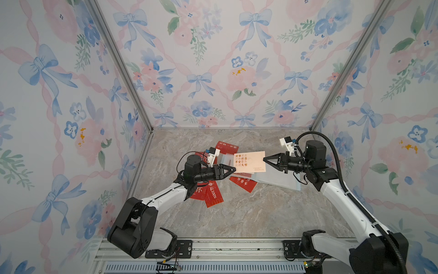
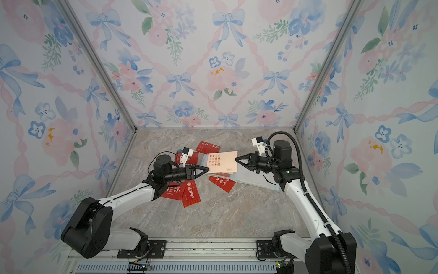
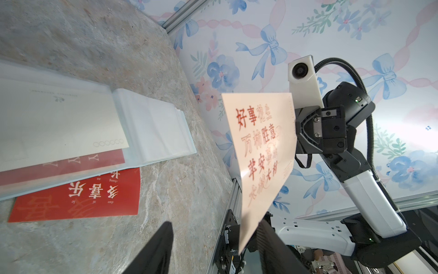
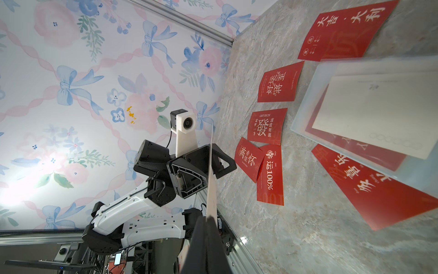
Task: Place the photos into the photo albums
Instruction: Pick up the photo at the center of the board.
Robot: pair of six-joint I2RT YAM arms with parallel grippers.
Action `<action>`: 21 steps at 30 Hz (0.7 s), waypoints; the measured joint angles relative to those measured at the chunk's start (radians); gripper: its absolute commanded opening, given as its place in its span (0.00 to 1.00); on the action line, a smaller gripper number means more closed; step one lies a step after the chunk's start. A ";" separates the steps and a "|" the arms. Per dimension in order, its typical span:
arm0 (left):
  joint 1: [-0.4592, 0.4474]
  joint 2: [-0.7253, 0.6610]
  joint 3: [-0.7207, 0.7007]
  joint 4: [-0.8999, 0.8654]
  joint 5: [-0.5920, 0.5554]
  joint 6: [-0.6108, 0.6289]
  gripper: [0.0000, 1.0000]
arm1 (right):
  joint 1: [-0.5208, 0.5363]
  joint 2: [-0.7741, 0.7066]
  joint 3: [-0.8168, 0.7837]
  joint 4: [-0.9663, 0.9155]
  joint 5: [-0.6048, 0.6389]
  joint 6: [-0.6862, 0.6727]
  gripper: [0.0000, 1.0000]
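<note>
Here the right gripper [image 1: 265,160] has its fingers pressed together on one short edge of the cream card [image 1: 250,162], holding it in the air above the open album [image 1: 280,181], which lies flat on the marbled table [image 1: 237,218]. The left gripper [image 1: 234,169] has its fingers spread to either side of the card's opposite edge; whether they touch it cannot be told. Red cards [image 4: 270,175] lie face up on the table around the album, one partly beneath it, and a white-backed card [image 3: 59,123] sits in a clear sleeve.
</note>
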State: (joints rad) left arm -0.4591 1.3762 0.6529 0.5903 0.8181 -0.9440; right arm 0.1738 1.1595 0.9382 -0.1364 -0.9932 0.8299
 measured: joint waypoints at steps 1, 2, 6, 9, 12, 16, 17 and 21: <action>-0.003 0.003 0.000 0.013 0.003 -0.010 0.58 | 0.007 0.005 0.000 0.007 -0.002 0.001 0.00; -0.006 0.006 0.000 0.028 0.007 -0.019 0.58 | 0.014 0.010 0.000 0.012 -0.003 0.005 0.00; -0.007 0.013 0.011 0.068 0.021 -0.055 0.55 | 0.033 0.030 0.000 0.018 -0.006 0.005 0.00; -0.007 0.014 0.038 0.098 0.026 -0.073 0.52 | 0.037 0.038 0.000 0.016 -0.006 0.000 0.00; -0.007 0.014 0.048 0.120 0.029 -0.087 0.46 | 0.037 0.039 0.000 0.016 -0.006 -0.003 0.00; -0.007 0.014 0.048 0.121 0.029 -0.095 0.41 | 0.037 0.039 0.000 0.016 -0.006 -0.004 0.00; -0.007 0.014 0.048 0.121 0.029 -0.097 0.37 | 0.038 0.039 0.000 0.016 -0.006 -0.004 0.00; -0.007 0.014 0.048 0.123 0.029 -0.105 0.23 | 0.040 0.039 0.000 0.012 -0.006 -0.011 0.00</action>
State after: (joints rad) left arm -0.4664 1.3899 0.7013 0.7132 0.8471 -1.0489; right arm 0.2134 1.1984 0.9382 -0.1246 -0.9993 0.8188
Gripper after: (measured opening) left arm 0.266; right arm 0.047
